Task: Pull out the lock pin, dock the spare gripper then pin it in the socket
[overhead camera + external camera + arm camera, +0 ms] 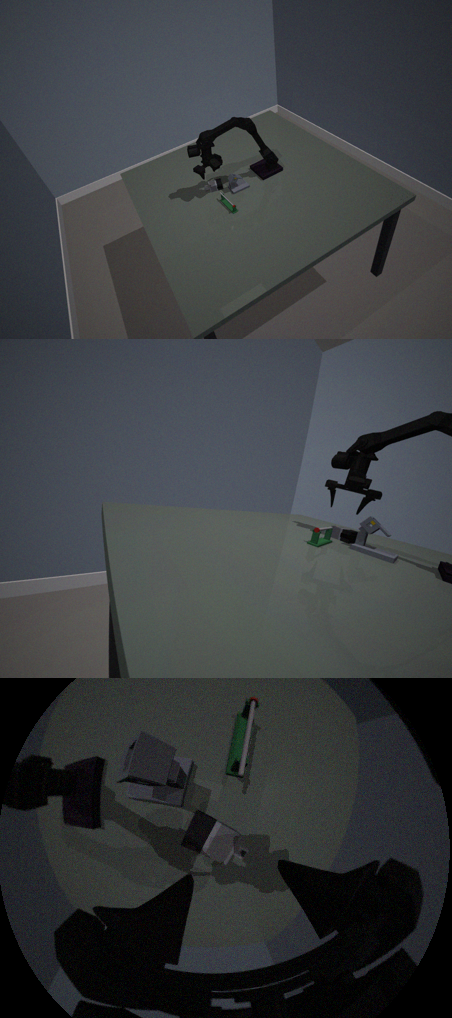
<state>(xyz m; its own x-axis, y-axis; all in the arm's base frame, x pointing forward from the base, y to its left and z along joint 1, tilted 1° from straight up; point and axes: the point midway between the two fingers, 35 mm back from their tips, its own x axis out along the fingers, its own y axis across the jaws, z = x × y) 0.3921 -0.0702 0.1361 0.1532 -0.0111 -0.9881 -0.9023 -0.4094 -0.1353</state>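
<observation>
My gripper is open and empty, pointing down in the air above the spare gripper. The spare gripper, a black block with a light grey body, lies on the table beside the mount. The grey mount stands with its tilted head raised above a flat base; a yellow patch shows on the head. The lock pin, white with a red end, rests across a green stand, out of the mount. The socket's inside is not clearly visible.
The arm's dark base stands on the green-grey table, on the far side of the mount from the spare gripper. The green stand is to the side of the spare gripper and the mount.
</observation>
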